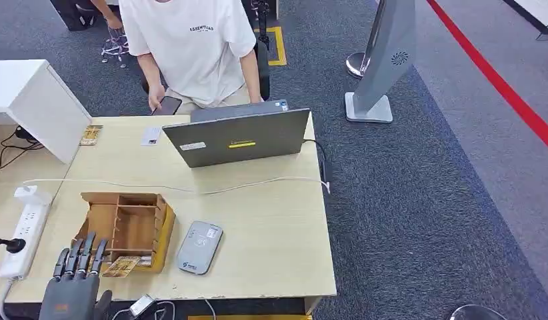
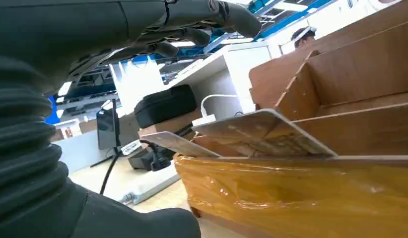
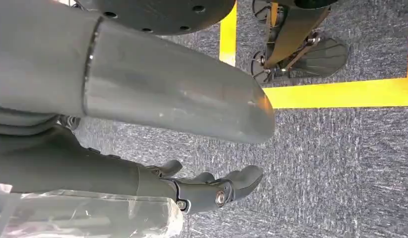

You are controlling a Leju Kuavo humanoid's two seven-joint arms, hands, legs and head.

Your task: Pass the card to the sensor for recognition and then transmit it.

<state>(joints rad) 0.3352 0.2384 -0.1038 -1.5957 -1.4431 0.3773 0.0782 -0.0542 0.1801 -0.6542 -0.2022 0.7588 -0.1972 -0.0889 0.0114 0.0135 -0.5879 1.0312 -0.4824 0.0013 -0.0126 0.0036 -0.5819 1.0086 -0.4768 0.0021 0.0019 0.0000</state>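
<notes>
A card point(image 1: 121, 267) with a brownish print lies tilted in the front slot of the wooden organizer point(image 1: 128, 225), near the table's front left. In the left wrist view this card point(image 2: 264, 134) leans over the organizer's taped front wall point(image 2: 301, 193). My left hand point(image 1: 75, 280) hovers just before the organizer's front left corner, fingers spread and extended, holding nothing. Its fingers point(image 2: 192, 20) reach above the card without touching it. The grey card sensor point(image 1: 199, 247) lies flat just right of the organizer. My right hand point(image 3: 202, 191) hangs beside my body over the carpet, fingers loosely apart, empty.
A person in a white shirt point(image 1: 191, 47) sits behind an open grey laptop point(image 1: 238, 137) at the table's far side. A white power strip point(image 1: 25, 230) lies at the left edge, a white cable point(image 1: 191, 189) crosses the table, and a white box point(image 1: 35, 107) stands far left.
</notes>
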